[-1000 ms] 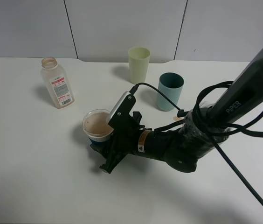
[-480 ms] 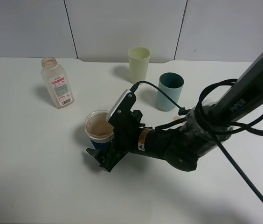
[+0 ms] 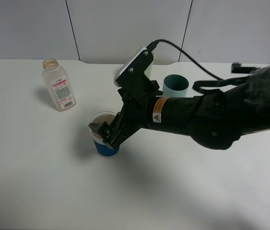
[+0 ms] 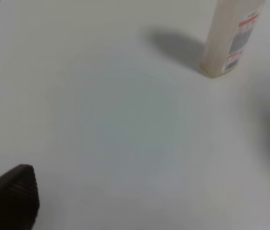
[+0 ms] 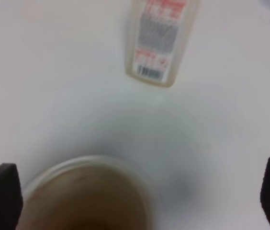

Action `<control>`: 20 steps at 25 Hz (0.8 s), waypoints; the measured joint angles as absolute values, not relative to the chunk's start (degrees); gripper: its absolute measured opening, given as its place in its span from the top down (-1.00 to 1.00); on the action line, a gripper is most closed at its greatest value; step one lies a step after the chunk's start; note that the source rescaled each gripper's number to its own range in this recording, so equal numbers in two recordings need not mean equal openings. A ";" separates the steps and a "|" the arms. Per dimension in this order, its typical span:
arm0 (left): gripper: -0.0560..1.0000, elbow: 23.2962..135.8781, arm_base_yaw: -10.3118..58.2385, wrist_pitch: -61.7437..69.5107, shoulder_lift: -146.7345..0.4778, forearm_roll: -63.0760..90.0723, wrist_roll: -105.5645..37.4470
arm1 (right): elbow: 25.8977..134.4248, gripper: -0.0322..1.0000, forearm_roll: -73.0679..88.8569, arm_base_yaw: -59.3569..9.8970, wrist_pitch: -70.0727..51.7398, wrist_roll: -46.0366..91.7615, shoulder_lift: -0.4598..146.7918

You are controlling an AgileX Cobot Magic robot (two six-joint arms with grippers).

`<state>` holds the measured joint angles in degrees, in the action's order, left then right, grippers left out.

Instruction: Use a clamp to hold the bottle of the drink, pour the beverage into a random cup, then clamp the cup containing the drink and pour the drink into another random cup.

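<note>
Cup position decides the coming move: the short clear plastic cup with the blue sleeve (image 3: 105, 136) stands upright on the white bench (image 3: 29, 182), directly beneath the right end effector (image 3: 104, 132), whose fingers are spread wide and hold nothing. A second ago they clasped it low; now the arm has risen.

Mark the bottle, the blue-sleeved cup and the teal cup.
bottle (image 3: 60, 89): exterior high view, on its white label with the pink-red print.
blue-sleeved cup (image 3: 105, 149): exterior high view, on the blue sleeve near the base.
teal cup (image 3: 175, 85): exterior high view, on the visible rim and upper wall.
</note>
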<state>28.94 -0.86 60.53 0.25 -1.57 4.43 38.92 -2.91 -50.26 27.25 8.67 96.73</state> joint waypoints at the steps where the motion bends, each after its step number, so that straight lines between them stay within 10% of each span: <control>1: -1.00 28.94 -0.86 60.53 0.25 -1.57 4.43 | 38.92 -1.00 -2.21 -50.26 26.12 8.67 95.06; 20: -1.00 28.94 -0.86 60.53 0.25 -1.57 4.43 | 38.92 -1.00 -0.79 -27.40 10.31 9.23 68.03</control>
